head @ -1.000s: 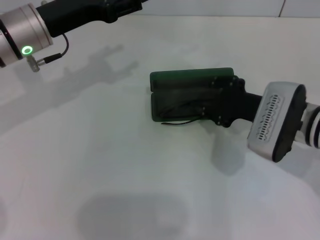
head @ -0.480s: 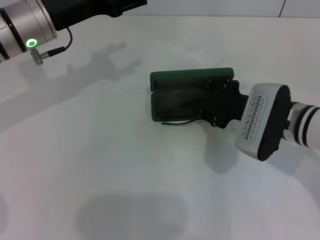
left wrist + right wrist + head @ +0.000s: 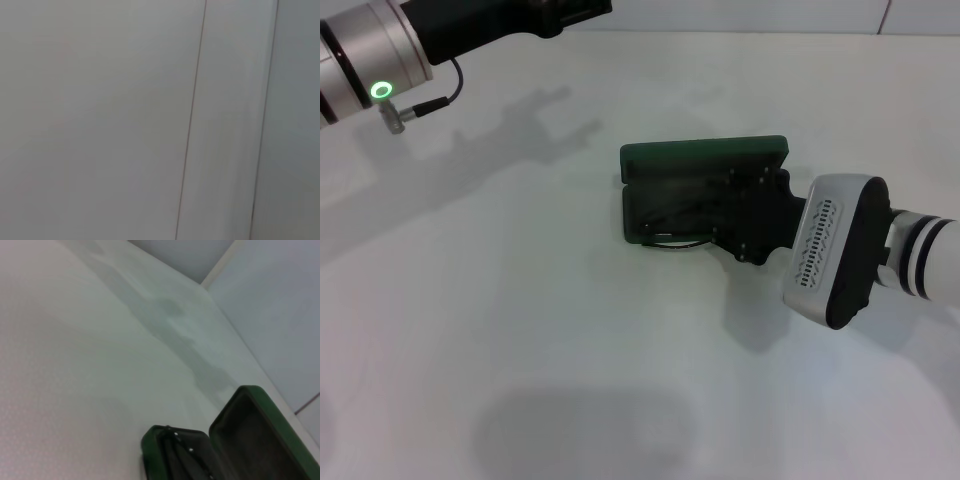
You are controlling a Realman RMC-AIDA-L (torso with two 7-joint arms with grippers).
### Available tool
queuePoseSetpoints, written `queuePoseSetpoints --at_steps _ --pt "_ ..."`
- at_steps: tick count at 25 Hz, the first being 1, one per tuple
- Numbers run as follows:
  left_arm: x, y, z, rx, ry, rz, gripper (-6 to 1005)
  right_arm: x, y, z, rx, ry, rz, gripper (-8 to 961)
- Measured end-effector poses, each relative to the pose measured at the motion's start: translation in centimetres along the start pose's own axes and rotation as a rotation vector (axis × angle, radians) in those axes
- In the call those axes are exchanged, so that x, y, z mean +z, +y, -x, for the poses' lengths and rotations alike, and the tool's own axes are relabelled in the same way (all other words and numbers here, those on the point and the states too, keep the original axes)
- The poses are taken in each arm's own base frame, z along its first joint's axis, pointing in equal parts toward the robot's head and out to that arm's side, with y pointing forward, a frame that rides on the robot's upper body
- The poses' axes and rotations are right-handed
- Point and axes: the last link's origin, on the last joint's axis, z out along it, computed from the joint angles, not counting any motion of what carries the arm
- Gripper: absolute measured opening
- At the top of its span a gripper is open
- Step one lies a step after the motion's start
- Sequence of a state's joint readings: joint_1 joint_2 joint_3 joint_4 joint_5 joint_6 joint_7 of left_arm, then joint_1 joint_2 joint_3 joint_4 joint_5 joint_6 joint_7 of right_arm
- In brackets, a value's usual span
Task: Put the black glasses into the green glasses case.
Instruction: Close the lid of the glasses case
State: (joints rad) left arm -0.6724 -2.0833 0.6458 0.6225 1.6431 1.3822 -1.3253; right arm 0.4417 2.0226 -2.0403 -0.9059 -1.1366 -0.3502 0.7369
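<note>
Only one green glasses case [image 3: 705,152], open, one black glasses [image 3: 670,228] inside, right pincer [image 3: 720,215] grip unclear

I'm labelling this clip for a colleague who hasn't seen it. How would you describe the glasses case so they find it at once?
On the white table, look just right of centre, where the right gripper reaches in. The green glasses case lies open there, lid raised behind its tray. It is the only dark green thing, and the black glasses poke over its front rim.
</note>
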Motion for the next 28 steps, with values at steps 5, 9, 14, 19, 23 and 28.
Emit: queuePoseSetpoints --at_steps 5,9,14,19,23,28 --pt "-0.07 0.08 0.04 -0.001 0.001 0.005 825 0.05 0.19 0.05 -0.002 0.000 0.005 401" --pt "-0.08 0.12 0.05 -0.003 0.001 0.007 826 0.08 0.24 0.01 0.000 0.003 0.004 356" --pt "-0.08 0.13 0.06 -0.003 0.001 0.007 826 0.05 0.20 -0.04 0.002 0.004 0.003 322" --pt "-0.08 0.13 0.07 -0.004 0.002 0.007 826 0.12 -0.03 0.06 -0.002 0.002 0.001 287" --pt "-0.08 0.12 0.04 -0.004 0.003 0.007 826 0.16 -0.12 0.16 -0.013 -0.001 0.003 277" --pt "-0.08 0.09 -0.01 -0.001 0.003 0.006 826 0.15 -0.12 0.24 -0.019 -0.005 0.006 123"
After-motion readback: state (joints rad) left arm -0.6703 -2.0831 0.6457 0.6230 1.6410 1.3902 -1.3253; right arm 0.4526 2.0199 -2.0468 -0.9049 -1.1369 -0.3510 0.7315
